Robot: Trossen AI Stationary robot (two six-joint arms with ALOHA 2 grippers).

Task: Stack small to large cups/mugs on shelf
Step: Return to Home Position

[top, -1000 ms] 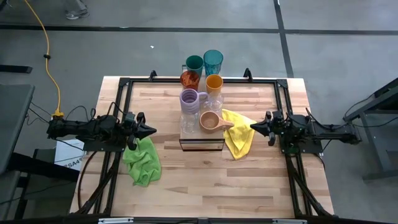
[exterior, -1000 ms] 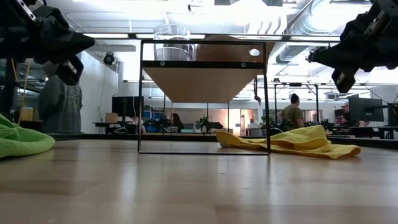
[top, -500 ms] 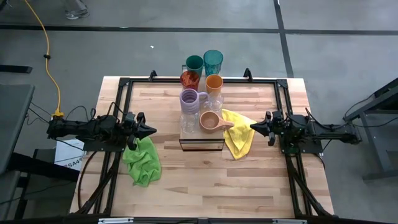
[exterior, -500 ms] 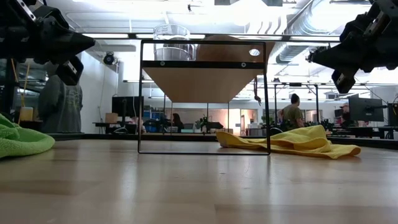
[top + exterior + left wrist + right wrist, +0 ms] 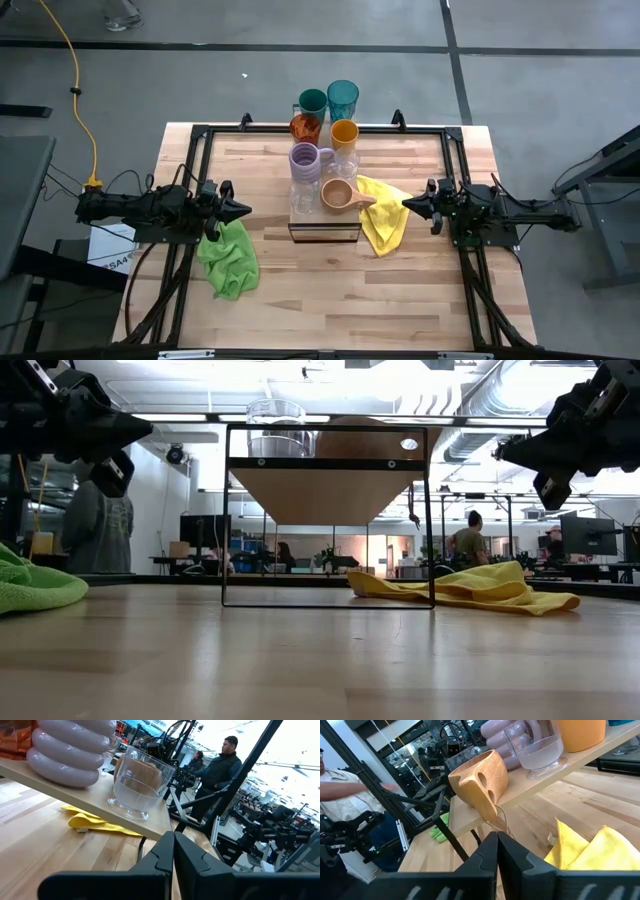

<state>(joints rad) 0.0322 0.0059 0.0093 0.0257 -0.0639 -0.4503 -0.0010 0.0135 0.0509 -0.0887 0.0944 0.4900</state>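
Wooden and narrow, the shelf [image 5: 325, 226] carries all eight cups in two rows along its length. On the left arm's side, from the shelf's far end to its near end, stand a teal tumbler [image 5: 313, 101], an amber-orange tumbler [image 5: 305, 127], a lavender mug [image 5: 304, 157] and a clear glass [image 5: 304, 193]. On the right arm's side, in the same order, stand a taller teal tumbler [image 5: 342, 98], an orange cup [image 5: 344, 132], a second clear glass [image 5: 346, 161] and a tan mug [image 5: 337, 194], its handle pointing off the shelf toward the right arm. All stand upright.

A yellow cloth [image 5: 385, 217] lies crumpled on the table just beside the shelf's near end, on the right arm's side. A green cloth [image 5: 230, 258] lies on the table well apart from the shelf, on the left arm's side.

The left gripper [image 5: 241, 210] hangs above the table, apart from the shelf and pointing at its near end, over the green cloth's edge; its jaws are clenched together on nothing. The right gripper [image 5: 408, 203] faces the shelf from the other side, over the yellow cloth's edge, jaws likewise pressed together and empty.

Beyond the shelf, in the left wrist view, a person [image 5: 220, 770] stands in the room.
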